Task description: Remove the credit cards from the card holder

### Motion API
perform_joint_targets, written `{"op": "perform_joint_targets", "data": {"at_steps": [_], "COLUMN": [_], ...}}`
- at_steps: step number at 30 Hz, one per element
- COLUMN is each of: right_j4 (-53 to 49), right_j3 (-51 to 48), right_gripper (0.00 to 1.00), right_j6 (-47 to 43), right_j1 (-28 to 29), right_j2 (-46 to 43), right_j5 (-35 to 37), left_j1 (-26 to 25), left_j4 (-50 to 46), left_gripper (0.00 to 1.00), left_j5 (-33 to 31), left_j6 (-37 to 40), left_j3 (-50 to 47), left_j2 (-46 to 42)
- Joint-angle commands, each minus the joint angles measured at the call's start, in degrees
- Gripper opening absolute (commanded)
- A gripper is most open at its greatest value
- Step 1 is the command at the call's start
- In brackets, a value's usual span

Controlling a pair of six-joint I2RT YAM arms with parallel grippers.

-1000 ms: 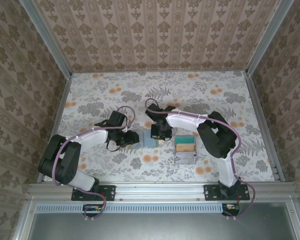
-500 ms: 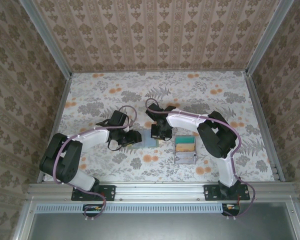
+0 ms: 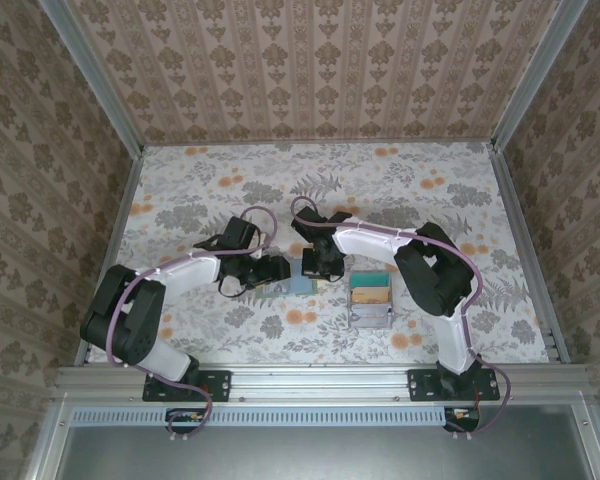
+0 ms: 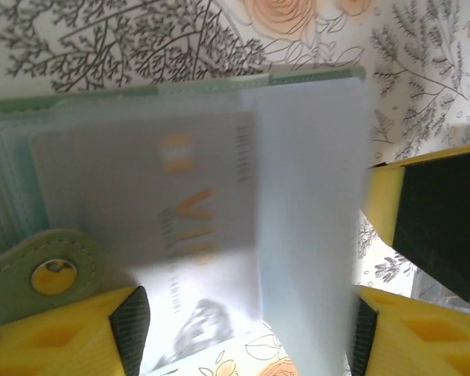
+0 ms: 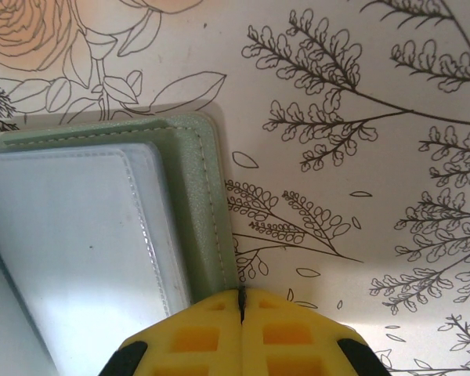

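Observation:
The grey-green card holder (image 3: 298, 282) lies open on the floral table between the two grippers. In the left wrist view its clear sleeves fan out, and a grey credit card (image 4: 141, 188) with orange lettering sits inside one sleeve. My left gripper (image 4: 247, 333) is open, its yellow fingers straddling that sleeve and card from the holder's left side (image 3: 270, 270). My right gripper (image 5: 241, 301) is shut, its joined tips resting at the green cover's edge (image 5: 197, 204), on the holder's right side (image 3: 321, 270).
A grey tray (image 3: 370, 318) with teal and tan contents stands just right of the holder, near the right arm. The holder's snap tab (image 4: 53, 276) lies by my left finger. The patterned walls stand well back from the grippers.
My left gripper has slid right onto the card holder and its jaws have spread wider. The right gripper has stayed shut in place.

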Motion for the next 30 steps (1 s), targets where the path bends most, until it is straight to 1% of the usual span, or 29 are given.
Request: {"op": "perform_joint_targets", "data": {"at_steps": [1, 7, 10, 13, 15, 17, 19, 23, 25, 28, 30], "right_j4": [0.5, 0.6, 1.9, 4.0, 6.0, 6.5, 6.4, 7.6, 7.9, 8.5, 10.6], "right_j3": [-1.2, -1.4, -2.4, -4.4, -5.9, -6.3, -6.0, -5.9, -5.3, -3.9, -2.7], "right_gripper": [0.00, 0.00, 0.00, 0.00, 0.00, 0.00, 0.00, 0.00, 0.00, 0.00, 0.00], "right_j6": [1.3, 1.2, 1.4, 2.0, 2.1, 2.2, 2.0, 2.0, 2.0, 0.9, 0.4], "right_j1": [0.3, 0.2, 0.1, -0.4, -0.7, -1.0, -1.3, -1.2, -1.1, -0.5, 0.0], "right_j2": [1.2, 0.9, -0.9, -4.3, -6.5, -7.6, -7.7, -7.9, -7.9, -7.6, -7.2], "right_j5": [-1.8, -1.4, -0.2, 1.7, 2.4, 2.4, 1.6, 0.7, 0.3, -1.0, -2.7], "left_j1": [-0.6, -2.1, -3.1, -4.0, -4.4, -4.4, -4.3, -1.9, -0.1, 2.9, 5.4], "left_j4": [-1.8, 0.1, 1.6, 2.8, 4.2, 5.5, 4.8, 3.6, 2.0, -0.1, -1.5], "left_gripper": [0.69, 0.65, 0.61, 0.52, 0.45, 0.42, 0.40, 0.34, 0.30, 0.26, 0.25], "left_j5": [-0.1, 2.8, 4.4, 5.1, 6.3, 7.4, 6.6, 4.7, 3.3, 1.5, 0.6], "left_j6": [1.4, 1.7, 1.4, 1.1, 0.5, 0.1, 0.4, 0.3, 0.4, 0.7, 1.2], "left_j3": [2.5, 4.1, 4.8, 5.3, 5.2, 4.8, 4.7, 3.0, 1.8, -0.6, -2.0], "left_j2": [-2.2, -0.7, 0.9, 1.9, 2.3, 2.5, 2.1, -1.0, -2.7, -5.1, -5.9]}}
